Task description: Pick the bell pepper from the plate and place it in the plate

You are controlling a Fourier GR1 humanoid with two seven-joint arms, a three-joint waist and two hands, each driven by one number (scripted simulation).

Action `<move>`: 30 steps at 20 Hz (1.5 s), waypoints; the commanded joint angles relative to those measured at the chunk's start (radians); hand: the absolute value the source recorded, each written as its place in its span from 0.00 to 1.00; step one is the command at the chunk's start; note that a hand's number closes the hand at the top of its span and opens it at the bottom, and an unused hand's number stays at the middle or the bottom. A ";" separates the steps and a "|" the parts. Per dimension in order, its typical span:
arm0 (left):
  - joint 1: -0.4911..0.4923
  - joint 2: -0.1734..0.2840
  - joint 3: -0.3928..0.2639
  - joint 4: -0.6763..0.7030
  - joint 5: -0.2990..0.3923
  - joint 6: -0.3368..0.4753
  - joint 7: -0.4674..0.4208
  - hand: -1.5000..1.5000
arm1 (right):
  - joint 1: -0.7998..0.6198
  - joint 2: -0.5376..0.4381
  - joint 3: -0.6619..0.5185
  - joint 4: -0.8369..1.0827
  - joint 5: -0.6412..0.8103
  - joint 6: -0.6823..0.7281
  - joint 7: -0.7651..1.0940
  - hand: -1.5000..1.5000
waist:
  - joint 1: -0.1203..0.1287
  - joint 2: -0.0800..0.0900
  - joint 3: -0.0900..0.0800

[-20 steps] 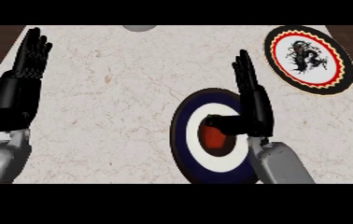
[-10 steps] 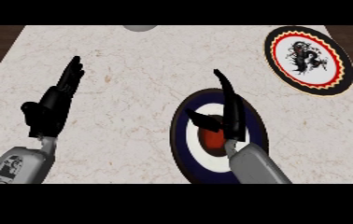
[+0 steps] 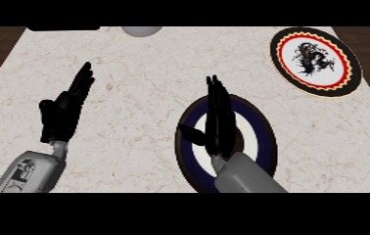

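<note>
Hovering over the navy plate (image 3: pixel 260 131) to take the hidden pepper, the right robot hand (image 3: pixel 217 121) keeps straight fingers pressed together.

A single head view looks steeply down on the marble surface (image 3: pixel 145 82) from above the near edge, facing away from the robot. Both forearms enter from the lower edge, at about 5 and 7 o'clock (so the camera sits just behind them). It is near enough that the surface fills almost the whole width. The far edge runs along 12 o'clock.
</note>
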 commanded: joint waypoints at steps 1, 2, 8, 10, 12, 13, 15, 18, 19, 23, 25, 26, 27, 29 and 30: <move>0.008 0.005 0.016 0.015 -0.003 -0.002 0.003 0.50 | -0.018 0.003 0.011 -0.132 0.237 0.133 0.252 0.00 | -0.018 -0.008 0.001; -0.025 -0.009 0.023 0.042 0.000 0.008 0.016 0.50 | -0.060 0.012 0.000 -0.152 0.251 0.222 0.299 0.00 | -0.028 -0.008 0.000; 0.017 -0.011 0.006 0.033 -0.015 -0.001 -0.017 0.50 | -0.062 0.021 -0.007 -0.249 0.170 0.647 0.556 0.00 | -0.021 -0.008 0.000; 0.007 -0.007 0.013 0.033 -0.009 -0.015 -0.024 0.50 | -0.077 0.000 -0.052 -0.326 0.126 0.758 0.611 0.00 | -0.017 -0.004 0.002; 0.012 -0.015 0.011 0.000 -0.012 0.007 0.010 0.50 | -0.046 0.024 -0.016 -0.401 0.146 0.837 0.690 0.00 | -0.008 -0.006 0.003; -0.012 -0.013 0.029 0.048 -0.013 0.001 -0.012 0.50 | -0.091 0.023 -0.050 -0.409 0.132 0.900 0.708 0.00 | -0.011 0.000 0.002; -0.045 -0.027 0.006 0.034 -0.030 0.009 0.020 0.50 | -0.078 0.025 -0.057 -0.426 0.096 0.945 0.753 0.00 | -0.003 0.003 0.003; -0.045 -0.034 0.003 0.002 -0.027 0.001 0.039 0.50 | -0.080 0.025 -0.117 -0.471 0.069 1.003 0.776 0.00 | 0.012 0.007 0.004; -0.022 -0.026 0.003 0.015 -0.032 -0.013 0.009 0.50 | -0.067 0.025 -0.083 -0.463 0.081 0.992 0.803 0.00 | 0.018 0.008 0.004; -0.030 -0.022 0.014 -0.033 -0.026 -0.017 0.059 0.50 | -0.004 0.025 -0.123 -0.463 0.067 1.009 0.739 0.00 | 0.027 0.009 0.005; -0.025 -0.034 0.020 0.030 -0.034 -0.033 0.002 0.50 | 0.003 0.025 -0.140 -0.460 0.085 1.025 0.728 0.00 | 0.023 0.012 0.005; -0.034 -0.050 0.015 0.024 -0.039 -0.016 0.006 0.50 | 0.029 0.006 -0.151 -0.456 0.064 1.057 0.703 0.00 | 0.020 0.011 0.005; -0.054 -0.050 0.010 0.002 -0.047 -0.007 0.044 0.50 | 0.066 0.012 -0.153 -0.449 0.062 1.042 0.692 0.00 | 0.020 0.011 0.005; -0.025 -0.028 0.036 0.018 -0.022 -0.049 0.003 0.50 | -0.003 0.025 -0.196 -0.397 0.040 1.080 0.714 0.00 | 0.033 0.014 0.004; -0.024 -0.014 0.047 0.009 -0.011 -0.070 0.013 0.50 | 0.052 0.025 -0.178 -0.413 0.062 1.067 0.696 0.00 | 0.029 0.012 0.005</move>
